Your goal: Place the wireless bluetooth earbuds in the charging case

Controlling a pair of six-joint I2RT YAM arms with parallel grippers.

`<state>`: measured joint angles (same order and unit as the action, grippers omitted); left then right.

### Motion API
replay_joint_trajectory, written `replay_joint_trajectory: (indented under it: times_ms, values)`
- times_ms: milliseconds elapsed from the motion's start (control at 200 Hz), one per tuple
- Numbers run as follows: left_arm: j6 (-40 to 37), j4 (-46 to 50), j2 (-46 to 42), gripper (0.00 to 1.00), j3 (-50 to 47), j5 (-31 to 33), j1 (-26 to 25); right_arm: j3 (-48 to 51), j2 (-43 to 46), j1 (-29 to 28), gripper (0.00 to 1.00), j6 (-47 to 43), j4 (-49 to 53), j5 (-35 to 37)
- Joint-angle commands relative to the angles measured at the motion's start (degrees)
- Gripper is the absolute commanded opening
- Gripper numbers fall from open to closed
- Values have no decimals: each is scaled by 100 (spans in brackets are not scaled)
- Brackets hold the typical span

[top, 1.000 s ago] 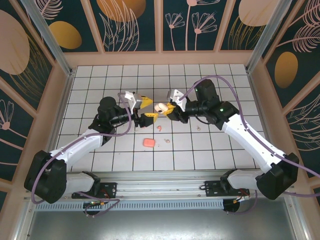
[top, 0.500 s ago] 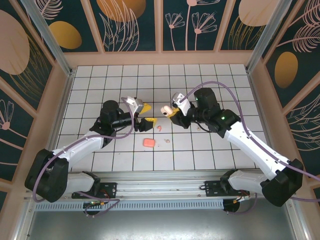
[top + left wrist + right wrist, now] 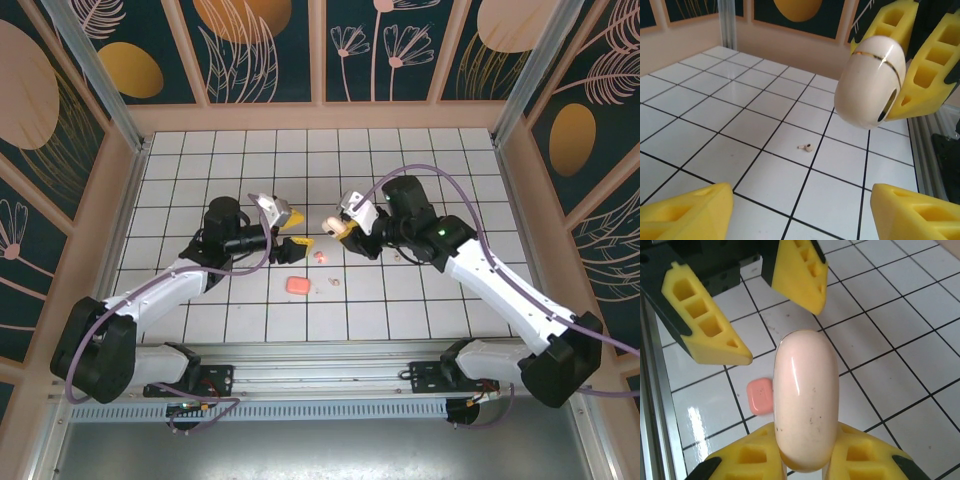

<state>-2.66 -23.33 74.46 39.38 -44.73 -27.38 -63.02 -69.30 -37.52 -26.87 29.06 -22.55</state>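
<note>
Overhead, left of centre: your left pincer has its yellow jaws spread wide, with nothing between them. Just to its right, almost tip to tip, your right pincer is pinching the glossy whitish-beige oval charging case, held up off the white tiled floor.

Look below the gap between the two pincers. A tiny pink stemmed earbud lies on a tile, apart from both. Lower left of it sits a small salmon-pink rounded case, and another tiny pinkish bud lies near that case's right side.

On your left wrist camera the open jaws sit at the bottom corners. A tiny whitish earbud lies on the floor at mid-frame, ahead of them, and the beige case hangs at upper right.

On your right wrist camera the beige case stands upright at centre, clamped at its lower end. The salmon case lies on the floor to its left.
</note>
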Motion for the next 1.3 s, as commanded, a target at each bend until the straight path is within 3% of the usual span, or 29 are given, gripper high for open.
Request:
replay_joint_trajectory:
  times_ms: [0,721,926,1296]
  values:
    - [-435,539,95,71,231,-156,16,-291,-135,-54,13,-575,377,-50]
    - [-1850,933,-370,71,131,-3,14,-974,-826,-210,13,-2142,1006,75]
    - [-2501,1295,-675,69,75,-188,19,-1060,-925,-390,13,-2327,1005,75]
    - [-2714,1369,-758,61,65,-699,13,-1318,-1207,-678,13,-2546,888,-13]
